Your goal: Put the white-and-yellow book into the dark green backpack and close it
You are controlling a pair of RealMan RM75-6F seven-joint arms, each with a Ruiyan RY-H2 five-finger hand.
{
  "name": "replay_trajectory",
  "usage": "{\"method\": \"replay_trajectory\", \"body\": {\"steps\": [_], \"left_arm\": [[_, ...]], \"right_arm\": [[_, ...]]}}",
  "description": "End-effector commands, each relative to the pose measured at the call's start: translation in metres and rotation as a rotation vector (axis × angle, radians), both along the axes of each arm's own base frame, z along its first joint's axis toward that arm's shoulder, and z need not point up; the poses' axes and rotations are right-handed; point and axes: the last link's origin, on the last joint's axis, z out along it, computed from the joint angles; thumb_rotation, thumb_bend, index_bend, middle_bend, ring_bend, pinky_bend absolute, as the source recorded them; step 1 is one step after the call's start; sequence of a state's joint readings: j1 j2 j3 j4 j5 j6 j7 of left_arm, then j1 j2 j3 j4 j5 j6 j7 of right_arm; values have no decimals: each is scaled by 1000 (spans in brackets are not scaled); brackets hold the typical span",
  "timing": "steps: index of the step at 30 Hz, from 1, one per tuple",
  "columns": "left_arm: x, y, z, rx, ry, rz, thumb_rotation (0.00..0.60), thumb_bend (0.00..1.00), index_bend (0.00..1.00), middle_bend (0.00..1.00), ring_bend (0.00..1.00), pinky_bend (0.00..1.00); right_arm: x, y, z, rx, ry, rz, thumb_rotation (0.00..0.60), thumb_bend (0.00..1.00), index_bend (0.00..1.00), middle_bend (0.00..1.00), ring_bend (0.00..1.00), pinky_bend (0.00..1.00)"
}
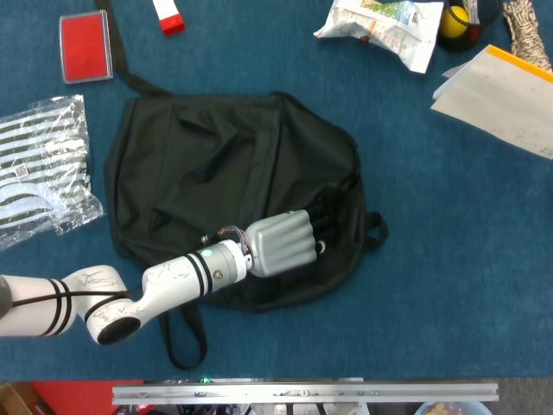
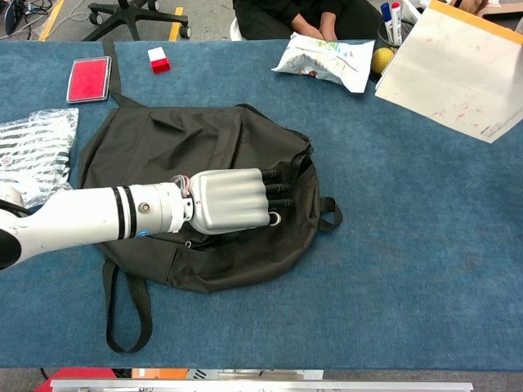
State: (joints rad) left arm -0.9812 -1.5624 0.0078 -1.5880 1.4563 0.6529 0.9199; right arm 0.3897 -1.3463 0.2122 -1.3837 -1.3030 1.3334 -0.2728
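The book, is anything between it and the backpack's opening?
Nothing lies on the table between the book and the backpack. But the left hand is at the opening, fingers hooked in its edge.
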Motion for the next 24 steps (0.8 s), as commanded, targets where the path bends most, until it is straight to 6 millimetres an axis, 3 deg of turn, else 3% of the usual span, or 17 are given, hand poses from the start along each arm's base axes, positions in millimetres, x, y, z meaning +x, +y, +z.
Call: {"method": "replay_trajectory", "body": {"steps": [1,5,11,13,16,24], "left_arm": [[-3,4,3,33,-9,7,600,215,360,160,100,132],[-5,7,9,56,-29,16,600,215,409,233,177,165],[-12,14,16,89,-69,34,600,225,487,339,315,354],[-15,18,18,100,-82,47,600,236,510,377,366,462],[-20,22,21,111,-94,72,600,259,536,402,389,560],[-32,32,27,123,-117,141,600,325,618,511,491,684]], "right_arm": [[0,0,-1,2,-2,1,600,568,766,608,551,627],[1,0,-1,2,-7,3,600,568,767,608,551,627],[2,1,-2,5,-15,3,600,567,770,608,551,627],[3,2,-2,6,-18,6,600,567,772,608,552,627],[5,3,-2,9,-22,12,600,567,773,608,552,627],[10,5,-3,17,-29,28,600,567,775,610,555,627]]}}
